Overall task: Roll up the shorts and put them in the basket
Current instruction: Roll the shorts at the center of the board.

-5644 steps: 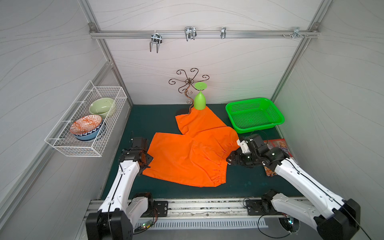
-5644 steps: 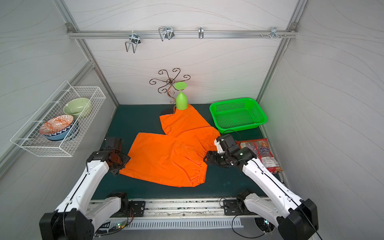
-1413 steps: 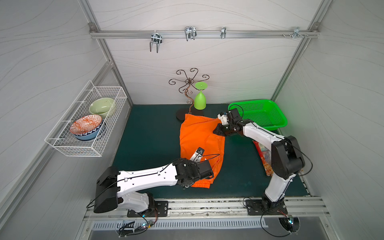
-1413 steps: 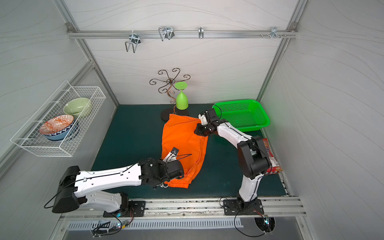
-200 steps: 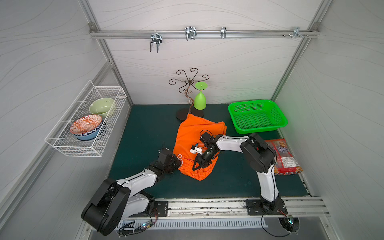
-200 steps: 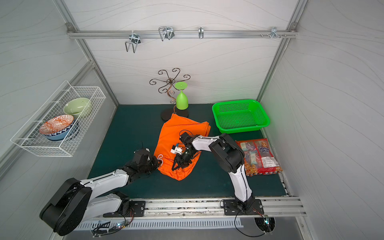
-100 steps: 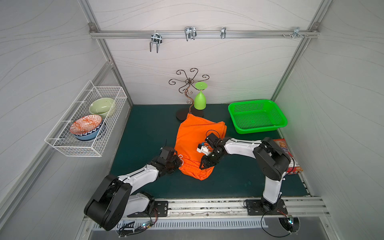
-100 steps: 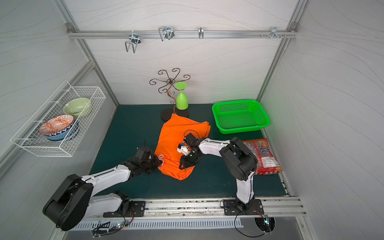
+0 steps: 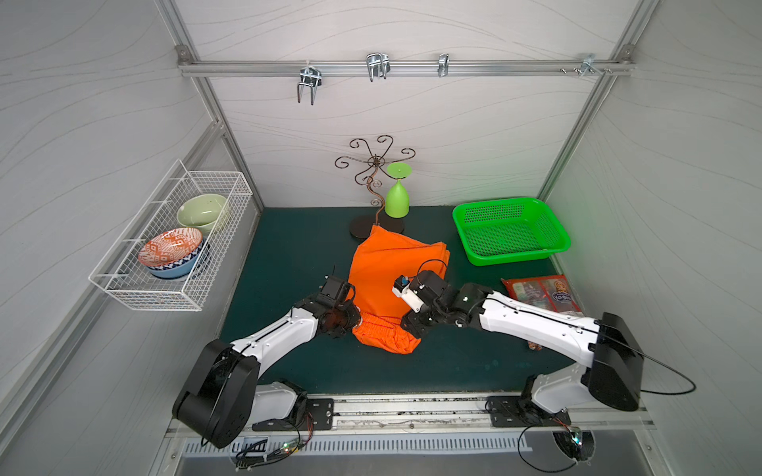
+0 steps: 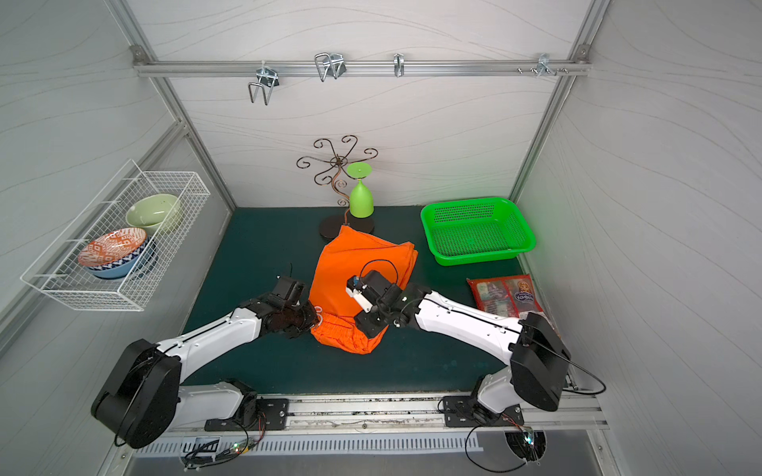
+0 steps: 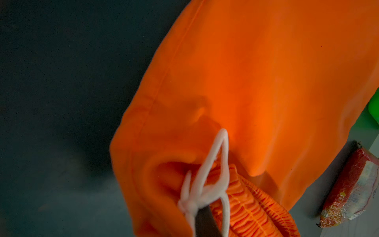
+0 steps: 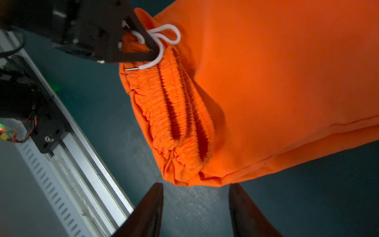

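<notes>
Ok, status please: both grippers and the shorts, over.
Left gripper shut on shorts waistband. Right gripper open beside it. Shorts folded, not rolled. Metal stand at far end.

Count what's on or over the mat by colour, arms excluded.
Orange: 1, the shorts
Green: 2, the basket and the goblet hanging from the metal stand
Red: 1, the snack packet
Dark brown: 1, the metal stand
Total: 5
</notes>
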You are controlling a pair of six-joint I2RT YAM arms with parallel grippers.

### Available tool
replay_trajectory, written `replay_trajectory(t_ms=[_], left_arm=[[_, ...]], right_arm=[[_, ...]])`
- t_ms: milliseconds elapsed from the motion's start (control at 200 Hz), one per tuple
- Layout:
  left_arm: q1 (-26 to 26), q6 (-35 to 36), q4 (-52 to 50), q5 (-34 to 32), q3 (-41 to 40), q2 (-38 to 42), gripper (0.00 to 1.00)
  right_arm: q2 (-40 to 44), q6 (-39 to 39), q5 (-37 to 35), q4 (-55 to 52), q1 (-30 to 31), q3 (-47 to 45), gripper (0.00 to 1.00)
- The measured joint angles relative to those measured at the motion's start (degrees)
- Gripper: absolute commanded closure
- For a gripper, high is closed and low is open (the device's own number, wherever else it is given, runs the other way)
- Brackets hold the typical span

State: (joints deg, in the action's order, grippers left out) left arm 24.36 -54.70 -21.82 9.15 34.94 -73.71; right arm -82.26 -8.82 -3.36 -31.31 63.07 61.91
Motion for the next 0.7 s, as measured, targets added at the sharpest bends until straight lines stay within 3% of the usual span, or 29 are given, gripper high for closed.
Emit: replay_trajectory(t_ms=[45,65,80,100,280,700], left_arm=[[0.00,0.11,-0.98,0.26,0.55,-0.33,1.00],[0.00,0.11,-1.40,0.35,0.81,-0.44,1.00],[0.00,0.11,-1.62,0.44,0.94,-0.52,1.00],[0.00,0.11,-1.92,0.57,1.14,-0.61,1.00],[-0.11,0.26,-3.54,1.18,1.99,-0.74,1.00],[-1.51,0.28,-4.48,3.34,2.01,-0.74,1.00]], right_arm=[[0.39,1.33,-2.71,0.94,3.15,-0.50,0.35],[0.39,2.16,-3.96,1.53,4.76,-0.90,0.23],[0.33,2.49,-4.94,1.92,5.86,-1.18,0.07],[0.20,3.72,-6.29,2.54,7.41,-1.68,0.01],[-5.44,10.78,-15.52,7.04,16.46,-3.74,0.01],[-19.19,25.42,-36.52,19.15,21.29,-2.91,0.02]])
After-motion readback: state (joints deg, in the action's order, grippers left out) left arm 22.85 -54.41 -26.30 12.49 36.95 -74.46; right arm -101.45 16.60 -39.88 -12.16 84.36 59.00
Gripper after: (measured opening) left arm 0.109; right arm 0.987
